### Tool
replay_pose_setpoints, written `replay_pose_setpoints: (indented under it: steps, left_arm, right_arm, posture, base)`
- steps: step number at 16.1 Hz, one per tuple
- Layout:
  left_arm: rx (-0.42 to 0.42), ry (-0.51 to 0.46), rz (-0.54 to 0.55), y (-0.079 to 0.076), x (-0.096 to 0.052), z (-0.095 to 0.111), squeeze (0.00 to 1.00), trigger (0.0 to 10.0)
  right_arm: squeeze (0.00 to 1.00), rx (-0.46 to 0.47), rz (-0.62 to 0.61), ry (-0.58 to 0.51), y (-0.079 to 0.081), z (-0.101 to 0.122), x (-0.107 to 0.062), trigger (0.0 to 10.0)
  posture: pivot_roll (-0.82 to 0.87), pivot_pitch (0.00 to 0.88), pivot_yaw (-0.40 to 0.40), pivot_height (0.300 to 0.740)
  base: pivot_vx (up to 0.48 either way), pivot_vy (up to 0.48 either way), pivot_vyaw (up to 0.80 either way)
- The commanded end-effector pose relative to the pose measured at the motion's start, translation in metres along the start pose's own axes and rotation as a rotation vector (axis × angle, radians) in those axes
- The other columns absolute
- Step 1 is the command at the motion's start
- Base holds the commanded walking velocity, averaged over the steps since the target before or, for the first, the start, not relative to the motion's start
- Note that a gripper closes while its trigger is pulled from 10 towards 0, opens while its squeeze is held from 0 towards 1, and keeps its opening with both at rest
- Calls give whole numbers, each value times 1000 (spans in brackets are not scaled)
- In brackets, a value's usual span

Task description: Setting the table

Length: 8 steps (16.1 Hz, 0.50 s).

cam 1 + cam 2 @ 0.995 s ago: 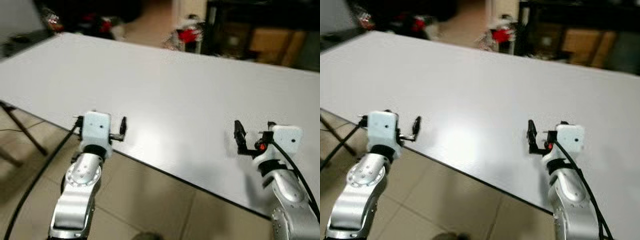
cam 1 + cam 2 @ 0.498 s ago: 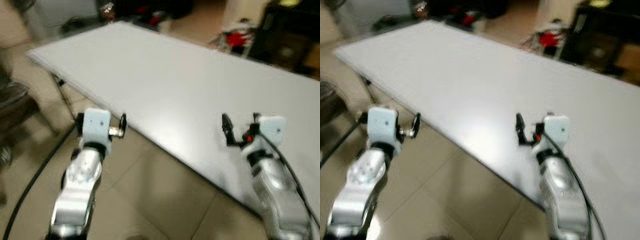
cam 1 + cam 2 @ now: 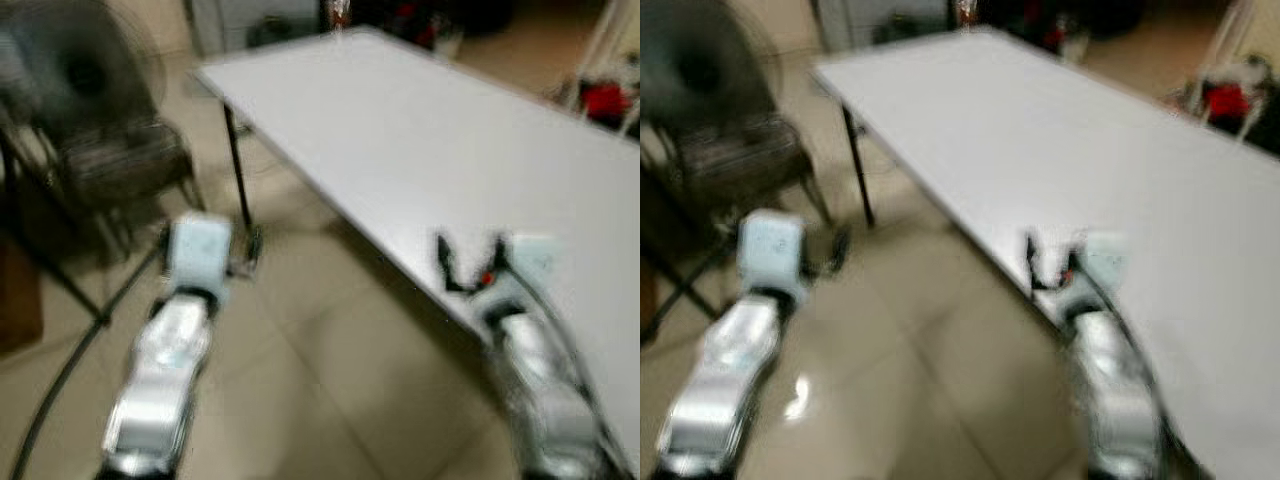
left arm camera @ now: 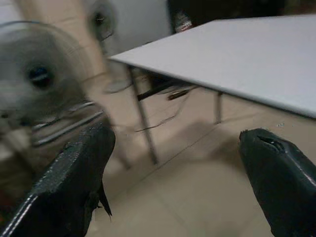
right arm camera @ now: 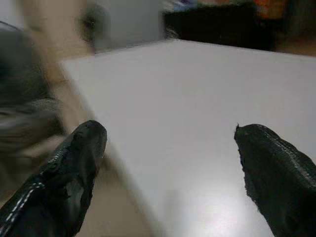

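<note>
Home room: tiled floor (image 3: pixel 330 370), white folding table (image 3: pixel 420 130), standing fan (image 3: pixel 85 75), blurred clutter behind.

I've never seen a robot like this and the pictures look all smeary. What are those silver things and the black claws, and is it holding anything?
The silver things are the arms of a walking robot. Two pictures come from cameras in its head, looking down, and they are blurry. The other two come from a small camera on each wrist, looking out between two black fingers.

The left gripper hangs over the tiled floor, beside the white table. The right gripper is above the table's near edge. In the wrist pictures both grippers' fingers stand wide apart with nothing between them, so the robot holds nothing.

I can make out nothing lying on the part of the table top we can see. To the robot's left stands a fan.
</note>
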<state>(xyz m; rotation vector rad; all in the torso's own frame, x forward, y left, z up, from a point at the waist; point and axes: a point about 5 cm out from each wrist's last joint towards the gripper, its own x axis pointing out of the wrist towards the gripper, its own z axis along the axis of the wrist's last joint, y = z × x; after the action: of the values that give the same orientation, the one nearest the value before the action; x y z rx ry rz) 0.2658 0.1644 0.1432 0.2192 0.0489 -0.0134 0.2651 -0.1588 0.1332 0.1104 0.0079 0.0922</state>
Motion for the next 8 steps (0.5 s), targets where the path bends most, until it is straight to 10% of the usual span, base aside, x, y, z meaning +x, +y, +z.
replay_pose_setpoints:
  steps: [1,8]
  left_arm:
    - [-24,-10,-16,-3,4,5,0,10000]
    - [-67,-30,-34,-13,15,18,0,10000]
  right_arm:
    - [0,-20,-23,-4,-6,4,1,10000]
    - [0,62,62,14,2,1,0,10000]
  posture:
    - [46,0,47,740]
    - [67,0,40,740]
  base:
    - [0,0,0]
    - [0,0,0]
